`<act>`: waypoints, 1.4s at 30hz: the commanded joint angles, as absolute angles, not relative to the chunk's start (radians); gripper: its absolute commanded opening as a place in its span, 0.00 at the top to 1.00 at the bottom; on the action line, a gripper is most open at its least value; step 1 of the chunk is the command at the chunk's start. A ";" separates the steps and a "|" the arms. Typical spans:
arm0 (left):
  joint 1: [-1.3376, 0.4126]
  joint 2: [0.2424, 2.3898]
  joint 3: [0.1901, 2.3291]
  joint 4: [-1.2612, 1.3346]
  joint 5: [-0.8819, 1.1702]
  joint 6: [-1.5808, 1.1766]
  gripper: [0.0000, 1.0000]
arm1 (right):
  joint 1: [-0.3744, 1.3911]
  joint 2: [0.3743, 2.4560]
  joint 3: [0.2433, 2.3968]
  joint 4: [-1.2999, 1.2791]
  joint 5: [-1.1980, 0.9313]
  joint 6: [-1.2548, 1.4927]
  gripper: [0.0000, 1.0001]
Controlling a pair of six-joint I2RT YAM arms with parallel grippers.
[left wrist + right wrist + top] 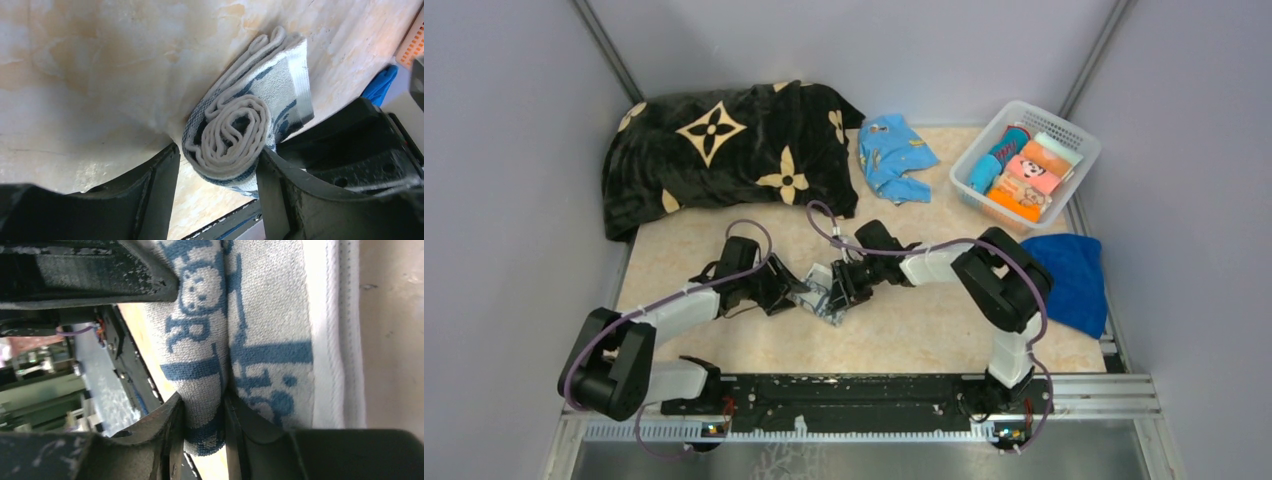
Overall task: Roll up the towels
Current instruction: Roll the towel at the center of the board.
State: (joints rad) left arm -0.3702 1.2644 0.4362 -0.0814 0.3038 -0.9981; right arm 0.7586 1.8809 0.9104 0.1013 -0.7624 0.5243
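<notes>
The white terry towel with dark-blue print is nearly done, I judge. It is wound into a tight spiral mid-way across the pale marbled worktop. My right jaws pinch a fold of it. My left jaws straddle its spiral end, one finger against it and the other just beside, so I cannot tell if they grip. It lies flat, its long axis running away from the left jaws. The crumpled turquoise towel and the large royal-blue towel lie unrolled.
</notes>
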 commanded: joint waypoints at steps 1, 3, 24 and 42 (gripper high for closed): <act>-0.370 1.313 0.426 -0.099 0.256 -0.977 0.37 | 0.792 1.748 0.941 -0.097 -0.522 0.363 0.66; -0.368 1.320 0.419 -0.103 0.248 -0.976 0.39 | 0.816 1.686 0.956 -0.148 -0.423 0.320 0.61; -0.367 1.296 0.414 -0.166 0.209 -0.983 0.42 | 1.212 1.568 1.004 -0.198 0.194 -0.152 0.50; -0.368 1.313 0.483 -0.191 0.195 -0.937 0.39 | 1.212 1.848 0.978 -0.241 0.274 -0.137 0.60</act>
